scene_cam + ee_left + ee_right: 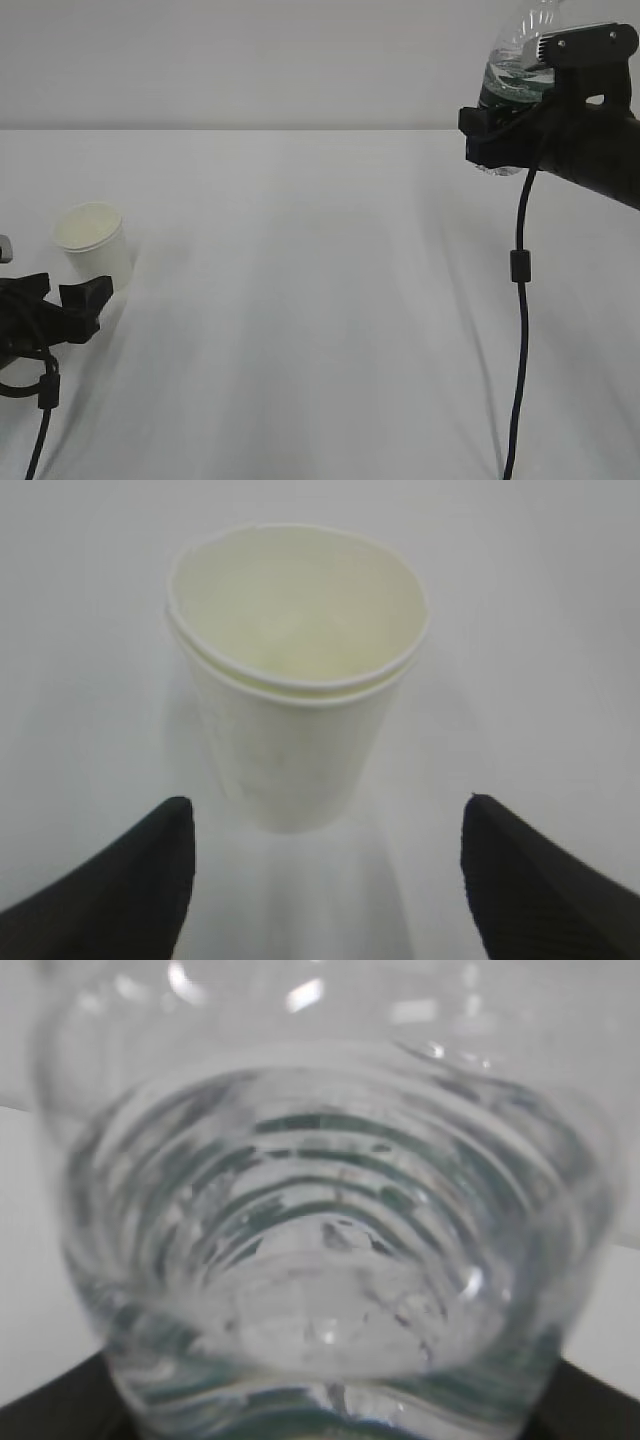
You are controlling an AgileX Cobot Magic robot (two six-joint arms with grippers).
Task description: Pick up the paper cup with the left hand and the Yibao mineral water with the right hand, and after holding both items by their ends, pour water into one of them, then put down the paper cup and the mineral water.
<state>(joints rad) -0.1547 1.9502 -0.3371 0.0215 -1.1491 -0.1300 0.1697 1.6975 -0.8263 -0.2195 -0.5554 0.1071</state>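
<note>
White tabletop (320, 330), plain pale wall behind; exterior view taken along the surface at a low slant.

Paper cup (93, 243): lower left of the exterior frame, upright on the tabletop, cream inside, rolled rim. Left wrist view (297, 670): centre of frame, a doubled rim line visible below the lip; whether two cups are nested cannot be told.

Left hand (75, 300): low at the left edge, just in front of the cup. Jaws spread wide; black fingertips (130, 880) at the lower corners of the wrist frame, one on each side of the cup's base, apart from its wall. Nothing gripped.

Yibao mineral water (515, 75): upper right of the exterior frame, lifted well clear of the tabletop, tilted, green label band showing, neck cut off by the top edge. Right wrist view (320, 1240): fills the frame, ribbed clear wall, water inside, green tint low down.

Right hand (500, 135): upper right, jaws pinching the bottle at its lower part. Black cable (518, 330) hanging down from the arm to the bottom edge.
</note>
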